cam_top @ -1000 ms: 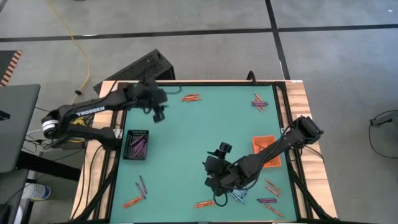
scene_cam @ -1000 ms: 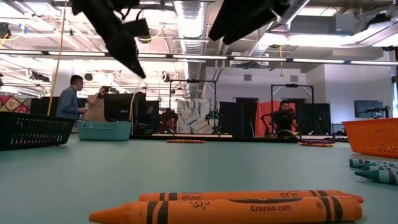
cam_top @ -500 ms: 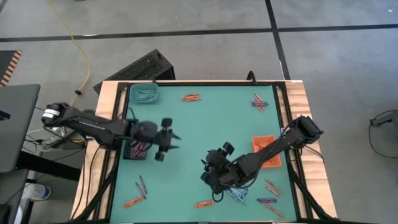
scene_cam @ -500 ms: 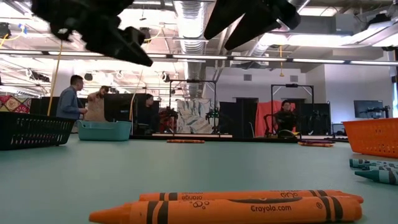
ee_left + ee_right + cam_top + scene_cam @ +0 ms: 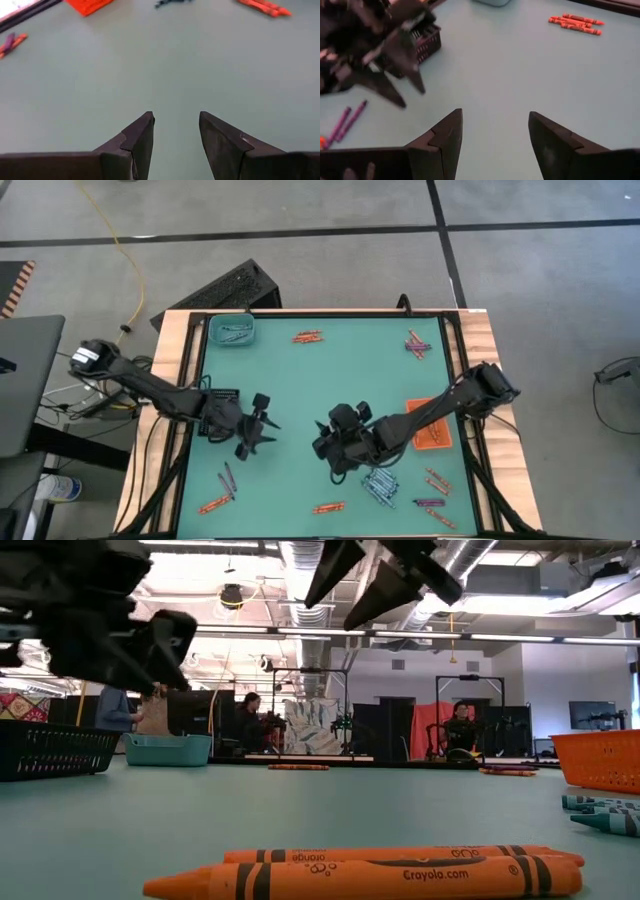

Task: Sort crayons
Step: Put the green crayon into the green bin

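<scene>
- The table (image 5: 300, 390) has a teal-green top framed in pale wood; it stands on a grey floor crossed by dark lines.
- Beyond the far edge, the low view shows a workshop with ceiling ducts, strip lights and a few people, too far off to tell more.
- Two dark arms meet near the table's middle. The left gripper (image 5: 262, 423) sits just beside the black tray, fingers apart and holding nothing; the right gripper (image 5: 322, 446) faces it a little apart, fingers spread wide and empty.
- Three small trays: a black tray (image 5: 213, 412) at the left edge with purple sticks inside, a teal tray (image 5: 231, 331) at the far left corner, an orange tray (image 5: 432, 430) on the right partly under the right arm.
- The crayons (image 5: 378, 483) lie in loose groups; the blue-grey heap sits near the right arm, its sticks crossing at angles.
- Far side: an orange group (image 5: 307, 337) lying left-to-right, and a mixed purple-orange cluster (image 5: 417, 344) lying diagonally.
- Near side: a few purple and orange ones (image 5: 222, 491) at the left, slanted; two orange crayons (image 5: 328, 507) lying left-to-right; several more (image 5: 435, 498) at the right corner.
</scene>
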Controlling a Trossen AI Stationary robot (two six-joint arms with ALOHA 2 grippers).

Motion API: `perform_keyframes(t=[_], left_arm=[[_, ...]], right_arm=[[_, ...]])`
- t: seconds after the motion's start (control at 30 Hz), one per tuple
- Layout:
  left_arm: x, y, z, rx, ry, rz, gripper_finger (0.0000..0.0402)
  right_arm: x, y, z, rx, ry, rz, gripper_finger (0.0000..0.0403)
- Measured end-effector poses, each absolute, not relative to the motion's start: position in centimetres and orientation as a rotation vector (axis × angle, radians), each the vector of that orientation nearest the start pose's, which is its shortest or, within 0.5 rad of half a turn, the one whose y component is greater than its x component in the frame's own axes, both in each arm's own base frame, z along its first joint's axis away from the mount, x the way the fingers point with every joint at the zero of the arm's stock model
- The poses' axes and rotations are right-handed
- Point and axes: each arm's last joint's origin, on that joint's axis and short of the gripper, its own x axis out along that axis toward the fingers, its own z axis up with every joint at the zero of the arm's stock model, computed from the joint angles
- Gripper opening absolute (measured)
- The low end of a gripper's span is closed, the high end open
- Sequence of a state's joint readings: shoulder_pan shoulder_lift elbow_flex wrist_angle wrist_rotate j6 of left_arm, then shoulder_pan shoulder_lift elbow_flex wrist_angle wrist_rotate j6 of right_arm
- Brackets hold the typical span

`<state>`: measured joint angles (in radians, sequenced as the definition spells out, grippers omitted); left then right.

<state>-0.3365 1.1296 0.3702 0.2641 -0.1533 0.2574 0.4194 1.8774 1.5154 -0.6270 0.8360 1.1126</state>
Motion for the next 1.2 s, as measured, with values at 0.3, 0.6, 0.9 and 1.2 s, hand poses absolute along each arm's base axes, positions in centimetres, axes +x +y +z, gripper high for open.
perform_keyframes(t=[0.3,0.6,0.9,1.2], left_arm=[[18.3,-7.7,15.1,0.386,0.475,-0.338,0.0148],[16.8,-7.9,13.3,0.403,0.485,-0.380,0.0148],[16.1,-8.0,12.6,0.409,0.482,-0.405,0.0148],[16.1,-8.2,12.7,0.405,0.470,-0.417,0.0148]], right_arm=[[38.6,12.4,25.6,0.534,0.404,-0.764,0.0218],[39.5,12.2,26.4,0.621,0.309,-0.733,0.0218],[39.9,12.4,26.4,0.650,0.275,-0.716,0.0218],[40.0,13.3,25.4,0.641,0.348,-0.667,0.0218]])
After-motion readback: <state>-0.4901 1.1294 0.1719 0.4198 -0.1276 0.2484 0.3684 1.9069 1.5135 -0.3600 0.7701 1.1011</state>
